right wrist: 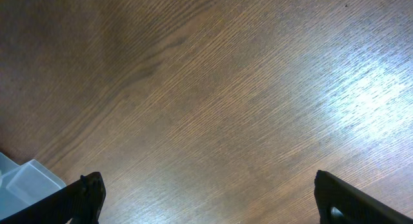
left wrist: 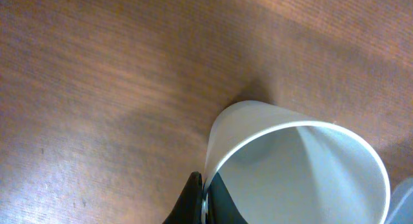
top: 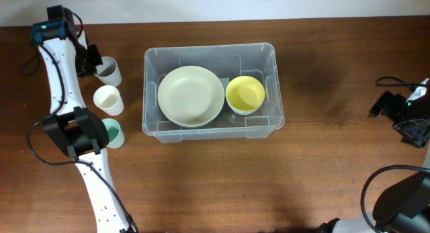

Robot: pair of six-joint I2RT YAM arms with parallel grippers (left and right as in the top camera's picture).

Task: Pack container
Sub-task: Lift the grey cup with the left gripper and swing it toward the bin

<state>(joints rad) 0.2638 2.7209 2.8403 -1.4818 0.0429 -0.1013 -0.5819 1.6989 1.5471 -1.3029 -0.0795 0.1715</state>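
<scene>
The left claw (top: 96, 64) is pinching the wall of a pale cup (top: 107, 72), one finger inside the rim and one outside, jaws closed on it; in the left wrist view the left claw (left wrist: 206, 208) is showing at the bottom edge, gripping the cup (left wrist: 258, 133) over the wood table (left wrist: 97, 75). The cup is looking tilted from overhead; whether it is touching the table I cannot tell.

The container (top: 211, 52) is sitting in the middle of the table (top: 215, 179), to the right of the left claw; the held cup is lying between the two, near the container's far left corner but apart from it. Inside the container a cream plate (top: 191, 95) is filling the left part and a yellow bowl (top: 245, 94) is sitting just beside it on the right.

Near of the held cup a white cup (top: 109, 99) is standing upright; nearer again, a green cup (top: 114, 133) is peeking out from under the left arm.

The right claw (top: 381, 107) is hanging well to the right of the container, at the table's right edge; in the right wrist view the right claw (right wrist: 206, 192) is gaping wide and holding nothing, with a corner of the container (right wrist: 26, 182) showing at the lower left.
</scene>
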